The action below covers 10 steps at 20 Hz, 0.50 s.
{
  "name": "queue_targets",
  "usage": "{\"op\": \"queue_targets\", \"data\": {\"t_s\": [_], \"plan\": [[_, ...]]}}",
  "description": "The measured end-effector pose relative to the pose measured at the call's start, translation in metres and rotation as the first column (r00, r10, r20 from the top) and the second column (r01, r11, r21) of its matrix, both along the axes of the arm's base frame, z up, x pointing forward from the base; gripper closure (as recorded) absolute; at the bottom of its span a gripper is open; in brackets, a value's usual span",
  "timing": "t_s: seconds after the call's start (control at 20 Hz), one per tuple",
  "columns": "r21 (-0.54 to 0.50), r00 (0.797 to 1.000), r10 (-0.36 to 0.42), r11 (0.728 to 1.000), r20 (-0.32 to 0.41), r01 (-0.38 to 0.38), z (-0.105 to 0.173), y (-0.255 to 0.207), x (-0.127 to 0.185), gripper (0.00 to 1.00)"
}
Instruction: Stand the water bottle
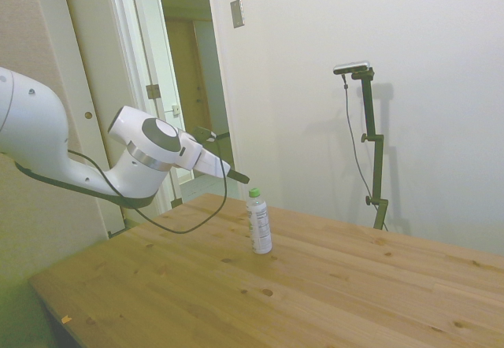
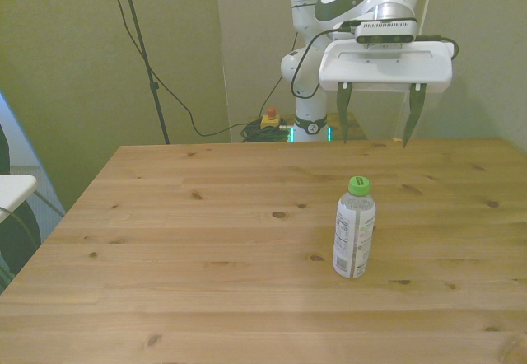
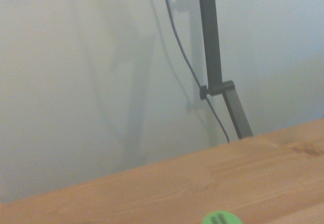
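The water bottle (image 2: 354, 228) stands upright on the table (image 2: 206, 249), right of centre, with the gripper (image 2: 377, 133) spread wide above it.

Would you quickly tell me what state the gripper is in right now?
Gripper: open, holding nothing, raised clear of the water bottle, which stands upright on the table.

Wooden table (image 2: 165, 240): water bottle (image 2: 354, 232) upright on it, green cap up.

one water bottle (image 2: 354, 231), one wooden table (image 2: 206, 249)
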<state>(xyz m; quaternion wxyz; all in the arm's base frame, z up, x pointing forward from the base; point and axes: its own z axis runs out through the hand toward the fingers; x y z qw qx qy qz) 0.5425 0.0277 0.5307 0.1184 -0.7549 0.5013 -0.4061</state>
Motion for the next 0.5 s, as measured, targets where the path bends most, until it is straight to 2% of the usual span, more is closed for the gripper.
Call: {"op": "queue_targets", "data": {"t_s": [0.1,0.2,0.35,0.5], "plan": [[0.016,0.997,0.021,1.0,-0.074,-0.02,0.007,0.0,-0.009,0.0],[0.038,0.985,0.054,0.998,-0.165,-0.048,0.014,-0.003,-0.018,0.0],[0.069,0.95,0.109,0.993,-0.291,-0.092,0.026,-0.017,-0.03,0.0],[0.097,0.914,0.15,0.988,-0.376,-0.122,0.034,-0.032,-0.039,0.0]]}}
